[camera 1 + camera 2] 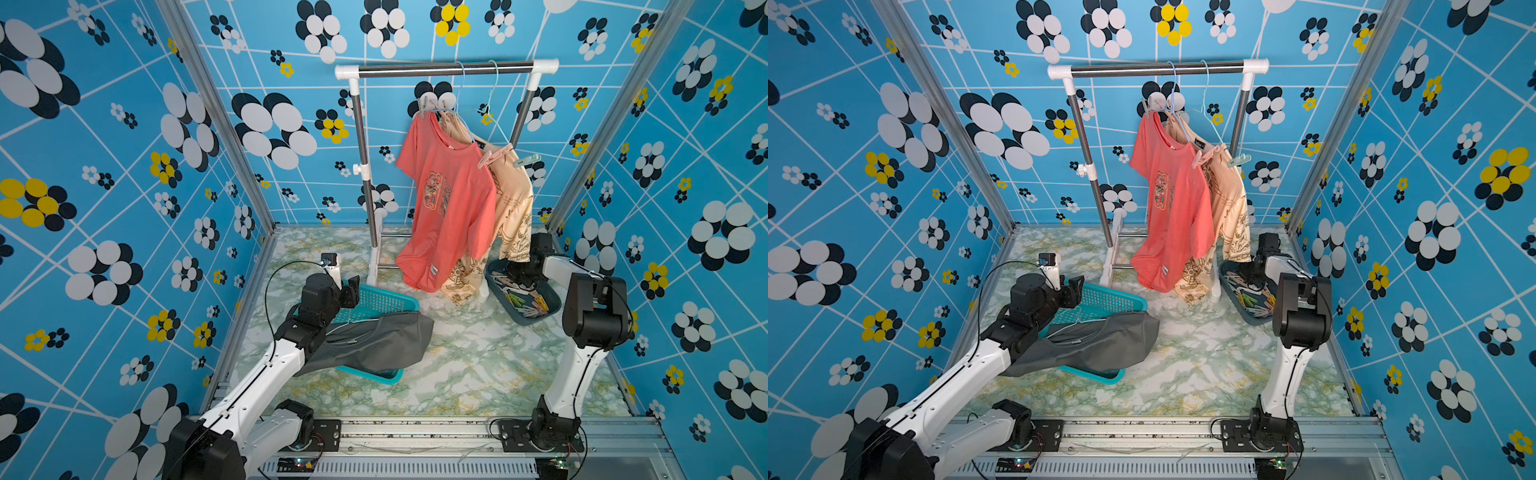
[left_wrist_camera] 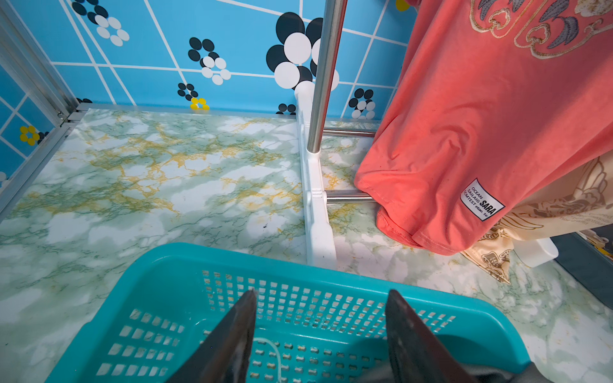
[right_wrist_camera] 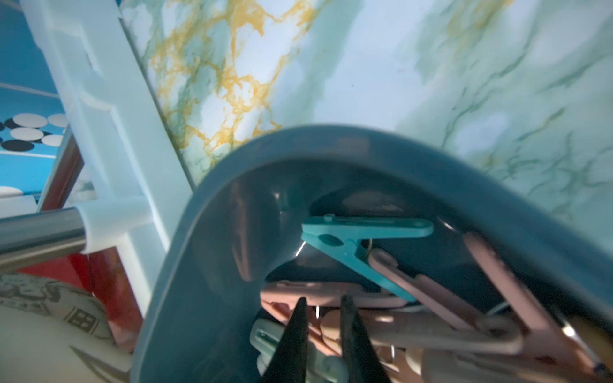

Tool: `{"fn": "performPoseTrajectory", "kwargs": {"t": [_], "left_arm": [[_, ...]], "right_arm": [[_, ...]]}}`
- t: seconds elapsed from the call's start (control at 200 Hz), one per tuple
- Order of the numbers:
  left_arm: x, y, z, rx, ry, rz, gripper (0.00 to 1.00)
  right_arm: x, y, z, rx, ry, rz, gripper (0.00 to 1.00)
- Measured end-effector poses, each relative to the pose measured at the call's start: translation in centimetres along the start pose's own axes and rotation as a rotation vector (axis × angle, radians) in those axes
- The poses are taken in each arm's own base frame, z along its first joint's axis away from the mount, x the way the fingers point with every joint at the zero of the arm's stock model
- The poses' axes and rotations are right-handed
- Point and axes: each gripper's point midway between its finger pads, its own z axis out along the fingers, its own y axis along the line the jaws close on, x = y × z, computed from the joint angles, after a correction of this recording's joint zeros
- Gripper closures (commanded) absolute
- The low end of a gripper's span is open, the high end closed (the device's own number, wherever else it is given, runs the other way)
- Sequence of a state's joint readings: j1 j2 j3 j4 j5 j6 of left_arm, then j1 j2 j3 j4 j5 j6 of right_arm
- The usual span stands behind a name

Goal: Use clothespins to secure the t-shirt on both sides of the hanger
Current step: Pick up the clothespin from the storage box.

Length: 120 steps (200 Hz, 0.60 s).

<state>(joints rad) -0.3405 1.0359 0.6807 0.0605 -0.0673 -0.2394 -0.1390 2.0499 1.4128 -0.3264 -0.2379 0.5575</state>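
My right tool (image 3: 323,303) sits narrow among pins (image 3: 365,228) in the bin (image 1: 553,306) at frame right to fetch one, grip unclear; left tool (image 2: 321,292) wide, empty.

1. Robot test cell of the lab kind, not a home.
2. Walls (image 1: 124,166): printed blue sheet with a flower-and-grid pattern on three sides, held in bare aluminium posts (image 1: 216,112).
3. Tabletop (image 1: 478,365): marble-look film, with an aluminium rail (image 1: 415,430) along the near edge.
4. Left arm (image 1: 266,374) and right arm (image 1: 577,365) are bolted to that rail. Loose wiring and a small circuit board (image 1: 297,462) lie exposed below.
5. Laundry staged as props: small clothes rack (image 1: 444,68) at the far edge, coral t-shirt (image 1: 449,199) hung on it.
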Motion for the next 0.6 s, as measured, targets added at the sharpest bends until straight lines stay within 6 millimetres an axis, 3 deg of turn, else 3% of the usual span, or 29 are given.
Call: {"fn": "performPoseTrajectory", "kwargs": {"t": [0.32, 0.6], "left_arm": [[0.0, 0.0, 0.0, 0.0, 0.0, 0.0, 0.36], [-0.2, -0.1, -0.2, 0.002, -0.008, -0.001, 0.36]], "right_arm": [[-0.4, 0.3, 0.1, -0.025, -0.032, 0.028, 1.0], [-0.5, 1.1, -2.4, -0.04, -0.057, -0.001, 1.0]]}}
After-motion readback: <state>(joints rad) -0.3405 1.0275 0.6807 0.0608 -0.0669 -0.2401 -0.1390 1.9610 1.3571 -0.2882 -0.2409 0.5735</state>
